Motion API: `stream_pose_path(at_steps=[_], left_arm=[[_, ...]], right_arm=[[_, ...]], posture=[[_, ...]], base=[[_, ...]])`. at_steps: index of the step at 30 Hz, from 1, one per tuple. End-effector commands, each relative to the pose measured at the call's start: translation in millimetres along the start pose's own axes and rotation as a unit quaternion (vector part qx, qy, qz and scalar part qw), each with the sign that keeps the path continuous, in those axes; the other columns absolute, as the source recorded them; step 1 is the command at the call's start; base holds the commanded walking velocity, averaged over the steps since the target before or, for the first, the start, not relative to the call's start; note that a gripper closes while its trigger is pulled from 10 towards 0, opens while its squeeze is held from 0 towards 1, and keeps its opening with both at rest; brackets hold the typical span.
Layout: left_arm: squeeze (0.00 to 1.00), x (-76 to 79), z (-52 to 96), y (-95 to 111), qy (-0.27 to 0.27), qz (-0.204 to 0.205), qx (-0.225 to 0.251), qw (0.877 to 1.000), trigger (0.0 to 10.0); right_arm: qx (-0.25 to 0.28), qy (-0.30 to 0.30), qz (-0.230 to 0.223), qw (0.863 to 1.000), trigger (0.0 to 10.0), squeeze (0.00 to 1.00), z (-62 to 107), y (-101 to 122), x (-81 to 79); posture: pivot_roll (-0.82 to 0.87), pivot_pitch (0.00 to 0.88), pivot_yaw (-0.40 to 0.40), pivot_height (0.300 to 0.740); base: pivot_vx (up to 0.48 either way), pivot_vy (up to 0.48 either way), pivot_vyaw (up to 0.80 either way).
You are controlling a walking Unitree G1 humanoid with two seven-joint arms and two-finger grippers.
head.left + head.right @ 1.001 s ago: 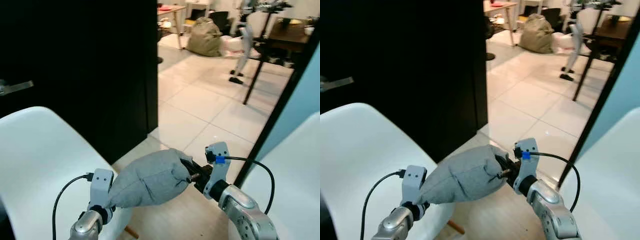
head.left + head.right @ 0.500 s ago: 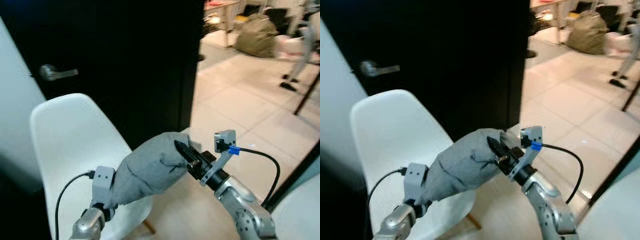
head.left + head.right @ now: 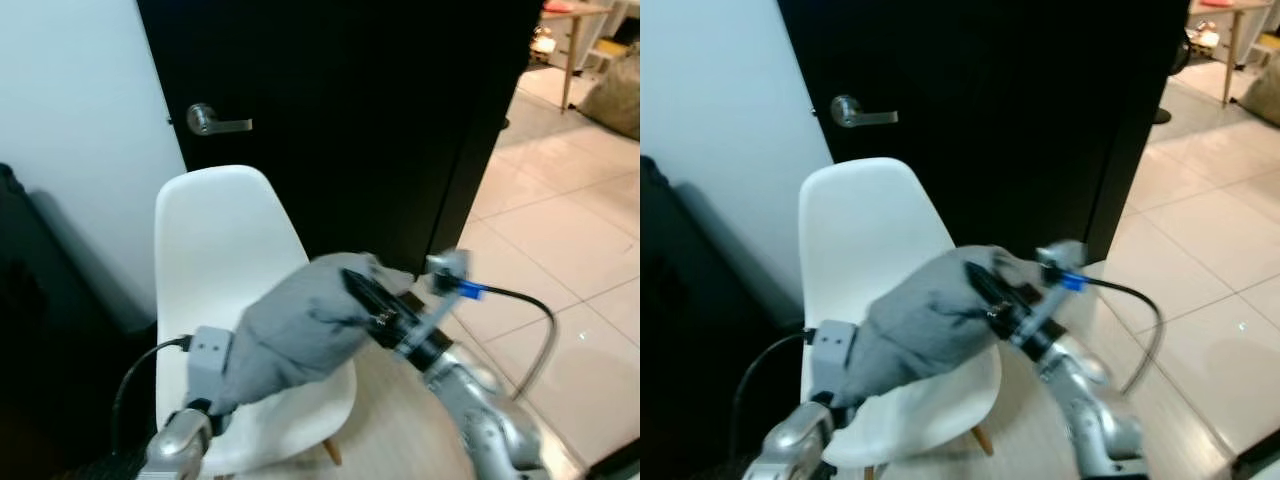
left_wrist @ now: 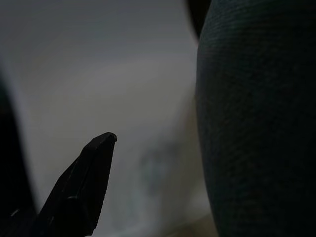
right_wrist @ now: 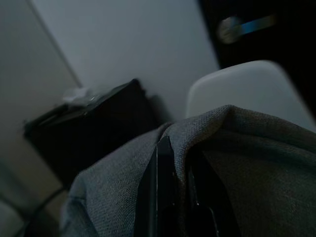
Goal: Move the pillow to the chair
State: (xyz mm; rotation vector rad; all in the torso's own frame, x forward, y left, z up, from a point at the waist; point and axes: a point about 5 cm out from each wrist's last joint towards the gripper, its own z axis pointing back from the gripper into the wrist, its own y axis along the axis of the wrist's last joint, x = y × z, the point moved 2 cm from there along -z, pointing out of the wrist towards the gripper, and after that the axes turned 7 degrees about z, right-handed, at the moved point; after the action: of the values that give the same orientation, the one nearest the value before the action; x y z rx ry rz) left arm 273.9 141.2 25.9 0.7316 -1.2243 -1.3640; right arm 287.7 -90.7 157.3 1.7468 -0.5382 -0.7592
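We recorded a black door (image 3: 380, 110) standing behind the scene, with a metal lever handle (image 3: 212, 121) at its left edge, a pale wall (image 3: 80, 150) to its left and light floor tiles (image 3: 570, 250) to the right. A dark piece of furniture (image 3: 680, 320) stood at the far left against the wall. In front of the door we found a white chair (image 3: 225, 250), its back upright and its seat partly covered from our view. The grey pillow (image 3: 300, 325) was held in the air between both arms, above the near part of the chair seat and not resting on it. The right gripper (image 3: 362, 292) had its black fingers closed on a fold at the pillow's right end. The left gripper (image 3: 862, 385) met the pillow's lower left corner; we could not tell how its jaws stood, though one finger (image 4: 81, 187) lay clear of the cloth in the left wrist view.
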Motion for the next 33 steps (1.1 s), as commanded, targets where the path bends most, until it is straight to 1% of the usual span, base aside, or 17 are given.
stream_pose_path(at_steps=[1,2,4,5,11,13,17,18,19,20,22,25,27,33], left_arm=[[0.00,6.0,-4.9,12,-0.010,-0.002,0.028,1.000,10.0],[0.00,2.3,-6.3,16,-0.003,-0.005,0.032,0.999,10.0],[0.00,0.7,-6.5,17,0.001,-0.006,0.034,0.999,10.0],[0.00,-2.3,-6.7,19,0.007,-0.008,0.038,0.999,10.0],[0.00,-5.7,-7.7,23,0.015,-0.012,0.044,0.999,10.0],[0.00,-7.6,-8.4,25,0.021,-0.013,0.047,0.999,10.0],[0.00,-11.0,-10.3,28,0.029,-0.014,0.051,0.998,10.0],[0.00,-11.0,-10.3,28,0.029,-0.014,0.051,0.998,10.0],[0.00,-12.2,-11.7,30,0.030,-0.014,0.053,0.998,10.0],[0.00,-12.7,-12.1,31,0.030,-0.014,0.054,0.998,10.0],[0.00,-14.0,-13.2,34,0.032,-0.015,0.057,0.998,10.0],[0.00,-14.5,-14.0,36,0.032,-0.016,0.061,0.997,10.0],[0.00,-13.7,-15.4,38,0.031,-0.017,0.065,0.997,10.0],[0.00,-11.4,-18.1,40,0.027,-0.020,0.068,0.997,10.0]], right_arm=[[-0.029,0.031,-0.008,0.999,10.0,0.00,-9.0,-14,-12.9],[-0.032,0.025,-0.005,0.999,10.0,0.00,-14.4,-14,-10.9],[-0.032,0.024,-0.003,0.999,10.0,0.00,-16.1,-14,-10.0],[-0.036,0.017,0.000,0.999,10.0,0.00,-19.0,-15,-6.8],[-0.042,0.001,0.007,0.999,10.0,0.00,-23.2,-16,0.0],[-0.047,-0.013,0.007,0.999,10.0,0.00,-25.7,-19,4.6],[-0.081,-0.072,0.030,0.994,10.0,0.00,-27.7,-31,20.5],[-0.081,-0.072,0.030,0.994,10.0,0.00,-27.7,-31,20.5],[-0.100,-0.098,0.030,0.990,10.0,0.00,-27.2,-37,27.8],[-0.108,-0.109,0.029,0.988,10.0,0.00,-27.0,-40,30.6],[-0.121,-0.132,0.040,0.983,10.0,0.00,-25.9,-43,36.7],[-0.122,-0.131,0.037,0.983,10.0,0.00,-24.3,-44,37.9],[-0.111,-0.131,0.030,0.985,10.0,0.00,-22.1,-42,39.5],[-0.110,-0.134,0.034,0.984,10.0,0.00,-21.0,-42,41.8]], posture=[[-0.01,0.000,0.020,0.740],[0.00,0.000,0.020,0.740],[0.00,0.000,0.020,0.740],[0.00,0.000,0.020,0.740],[0.00,0.000,0.019,0.740],[0.00,0.000,0.019,0.740],[0.01,0.000,0.019,0.740],[0.01,0.000,0.019,0.740],[0.01,0.000,0.020,0.740],[0.01,0.000,0.020,0.740],[0.01,0.000,0.022,0.740],[0.01,0.000,0.023,0.740],[0.00,0.000,0.023,0.740],[0.00,0.000,0.024,0.740]], base=[[0.000,0.000,0.80],[0.000,0.000,0.80],[0.000,0.000,0.80],[0.000,0.000,0.80],[0.000,0.000,0.80],[0.000,0.000,0.80],[0.000,0.000,0.73],[0.000,0.000,0.52],[0.000,0.000,0.00],[0.000,0.000,0.00],[0.000,0.000,0.00],[0.000,0.000,0.00],[0.000,0.000,0.00],[0.000,0.000,0.00]])
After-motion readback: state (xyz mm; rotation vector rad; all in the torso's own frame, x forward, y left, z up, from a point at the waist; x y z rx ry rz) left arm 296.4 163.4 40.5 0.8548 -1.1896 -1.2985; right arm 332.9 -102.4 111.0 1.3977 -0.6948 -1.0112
